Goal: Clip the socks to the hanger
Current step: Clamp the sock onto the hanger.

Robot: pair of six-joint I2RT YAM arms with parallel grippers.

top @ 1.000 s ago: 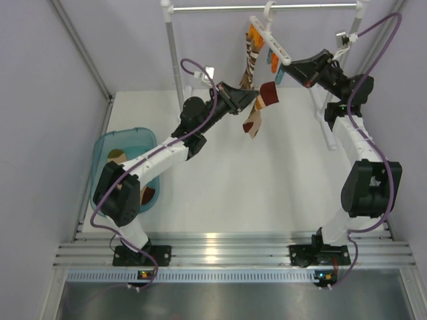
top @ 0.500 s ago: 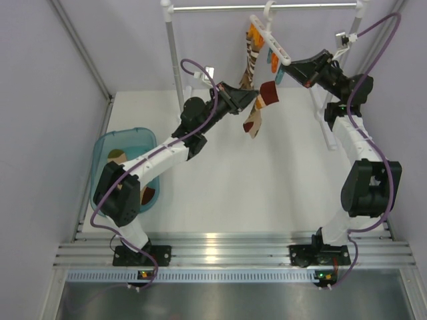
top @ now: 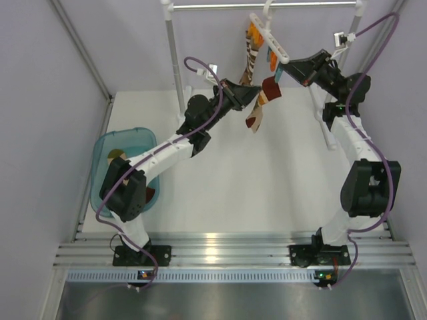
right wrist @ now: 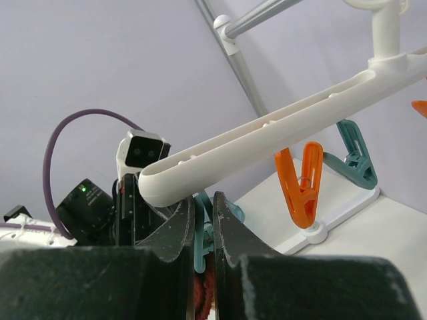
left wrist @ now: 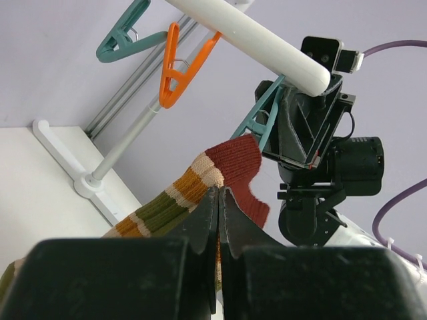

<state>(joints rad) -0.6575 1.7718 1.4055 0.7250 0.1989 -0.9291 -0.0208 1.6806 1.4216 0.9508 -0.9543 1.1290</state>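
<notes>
Tan, olive, orange and maroon bands: that striped sock (left wrist: 200,177) was pinched in the left hand (left wrist: 219,200), its fingers fully closed on the fabric a little below the cuff. The sock's cuff end stuck out from that hand up and rightward. The maroon cuff ended just beside the mouth of the end clip (left wrist: 265,120), a teal one. I could not tell whether cuff and clip touched.

The right hand (right wrist: 202,207) was closed on the handles of that same end clip, under the tip of the hanger (right wrist: 267,140). The hanger hung by its hook from the metal rail (top: 267,7), its bar slanting down toward the right hand.

Judgement: the coming move turns on the short gap between cuff and clip mouth. The left hand was the one carrying the sock and the right the one working the clip, so the cuff must go up and right into the mouth.

Counts:
- Clips in the right wrist view: four (two teal, two orange, one orange cut off at the frame edge).
- Socks up: one, the brown-and-white sock (top: 249,60), hanging from the hanger.
- Socks in hand: one.
- In the blue bin (top: 100,153) on the desk (top: 267,173), striped fabric showed, number unclear.
</notes>
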